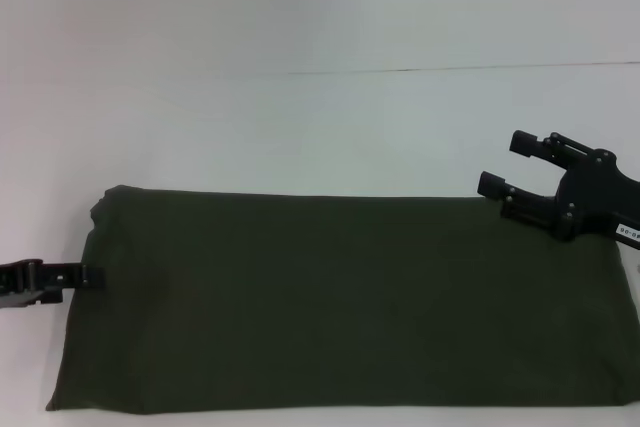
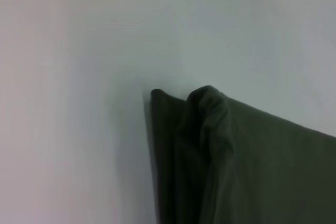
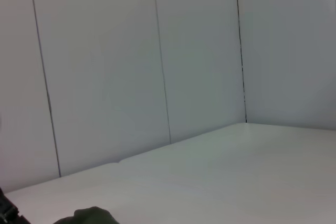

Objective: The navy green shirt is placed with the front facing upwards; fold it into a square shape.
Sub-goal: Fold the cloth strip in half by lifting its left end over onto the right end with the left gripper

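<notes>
White table (image 1: 330, 127) bears folded shirt (image 1: 340, 297); right gripper (image 1: 512, 165) spread; left gripper (image 1: 85, 275) pinches hem, wrist-view bunched

Dark olive-green cotton shirt (image 1: 340, 297): folded into long horizontal band, lying flat on white table, spanning near part of head view from left side to right edge. Top surface plain green, smooth, no lettering or collar showing. Far edge straight; near edge straight, close to table's front. Left end rounded, slightly narrower, with fold layers stacked. Left wrist view shows that end (image 2: 210, 129): layered edges, one puffed ridge of cloth rising at corner. Small bit of green cloth (image 3: 86, 216) visible in right wrist view.
</notes>
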You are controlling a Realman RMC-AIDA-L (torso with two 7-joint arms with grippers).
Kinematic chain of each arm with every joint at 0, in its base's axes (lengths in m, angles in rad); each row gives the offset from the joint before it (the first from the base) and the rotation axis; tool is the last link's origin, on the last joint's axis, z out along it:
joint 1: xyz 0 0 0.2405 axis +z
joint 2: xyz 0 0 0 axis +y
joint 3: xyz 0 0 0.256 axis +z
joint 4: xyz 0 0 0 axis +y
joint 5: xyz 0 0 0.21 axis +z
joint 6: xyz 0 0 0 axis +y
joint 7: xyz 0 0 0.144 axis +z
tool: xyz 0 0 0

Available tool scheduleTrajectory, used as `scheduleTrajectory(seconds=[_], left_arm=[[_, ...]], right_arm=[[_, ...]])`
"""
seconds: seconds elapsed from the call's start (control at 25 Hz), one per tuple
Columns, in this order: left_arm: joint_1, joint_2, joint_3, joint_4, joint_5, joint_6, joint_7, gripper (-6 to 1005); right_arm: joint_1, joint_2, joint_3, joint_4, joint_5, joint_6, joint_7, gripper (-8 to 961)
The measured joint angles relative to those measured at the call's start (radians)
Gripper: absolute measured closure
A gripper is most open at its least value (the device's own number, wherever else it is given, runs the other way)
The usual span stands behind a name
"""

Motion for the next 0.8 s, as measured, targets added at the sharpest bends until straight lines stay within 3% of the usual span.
scheduleTrajectory(seconds=[0.8], left_arm=[[0.009,-0.005,0.003,-0.011,0.05,-0.029,-0.003,198]], right_arm=[[0.029,0.001,-0.005,0.063,0.0,0.041,-0.008,158]])
